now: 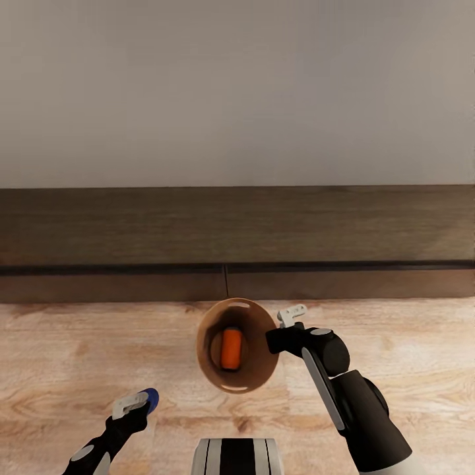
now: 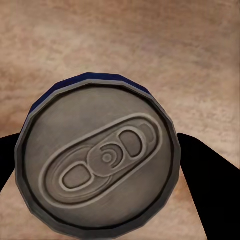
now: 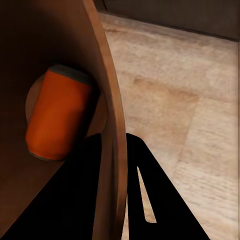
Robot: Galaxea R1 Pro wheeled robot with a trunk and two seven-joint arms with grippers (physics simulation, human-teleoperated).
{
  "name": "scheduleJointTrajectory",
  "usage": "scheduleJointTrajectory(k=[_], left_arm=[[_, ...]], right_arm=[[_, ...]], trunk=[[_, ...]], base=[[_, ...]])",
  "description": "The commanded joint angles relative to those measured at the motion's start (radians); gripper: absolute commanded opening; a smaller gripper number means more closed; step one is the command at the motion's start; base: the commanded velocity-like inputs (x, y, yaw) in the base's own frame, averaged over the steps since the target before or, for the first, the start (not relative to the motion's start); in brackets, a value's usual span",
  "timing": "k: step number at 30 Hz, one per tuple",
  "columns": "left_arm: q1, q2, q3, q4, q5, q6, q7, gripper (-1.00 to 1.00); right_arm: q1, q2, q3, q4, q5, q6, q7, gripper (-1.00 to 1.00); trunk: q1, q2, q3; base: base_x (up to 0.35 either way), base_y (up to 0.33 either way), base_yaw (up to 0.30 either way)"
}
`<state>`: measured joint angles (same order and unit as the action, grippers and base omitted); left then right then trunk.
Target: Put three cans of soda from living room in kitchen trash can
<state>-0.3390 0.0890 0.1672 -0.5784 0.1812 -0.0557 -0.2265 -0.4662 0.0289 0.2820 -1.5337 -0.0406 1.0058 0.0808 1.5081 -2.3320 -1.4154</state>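
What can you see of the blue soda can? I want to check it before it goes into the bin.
The blue soda can sits between the fingers of the left end effector, low at the head view's left above the light wood floor. The left wrist view looks straight onto its dull grey metal top, with an oval pull tab that looks unopened and a raised rim; a thin band of dark blue wall shows past one edge. The dark fingers flank it on both sides. It looks undented, and is well apart from the bin.
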Motion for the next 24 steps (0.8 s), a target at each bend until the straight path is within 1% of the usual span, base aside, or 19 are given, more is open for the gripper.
scheduleJointTrajectory(k=[1, 7, 18, 24], left_arm=[[0.0, 0.0, 0.0, 0.0, 0.0, 0.0, 0.0, -1.0], [0.0, 0.0, 0.0, 0.0, 0.0, 0.0, 0.001, -1.0], [0.0, 0.0, 0.0, 0.0, 0.0, -0.001, 0.0, -1.0], [0.0, 0.0, 0.0, -0.001, 0.0, -0.001, 0.0, -1.0]], right_arm=[[0.0, 0.0, 0.001, 0.0, -0.028, 0.0, 0.007, -1.0], [0.0, 0.0, 0.0, 0.0, -0.028, 0.0, 0.007, -1.0], [0.0, 0.0, 0.001, 0.0, -0.028, 0.0, 0.007, -1.0], [0.0, 0.0, 0.001, 0.0, -0.028, 0.0, 0.007, -1.0]], trunk=[[0.0, 0.0, 0.001], [0.0, 0.0, 0.002], [0.0, 0.0, 0.002], [0.0, 0.0, 0.002]], base=[[0.0, 0.0, 0.0], [-0.008, 0.0, 0.0], [-0.161, 0.0, 0.0], [-0.041, 0.0, 0.0]])
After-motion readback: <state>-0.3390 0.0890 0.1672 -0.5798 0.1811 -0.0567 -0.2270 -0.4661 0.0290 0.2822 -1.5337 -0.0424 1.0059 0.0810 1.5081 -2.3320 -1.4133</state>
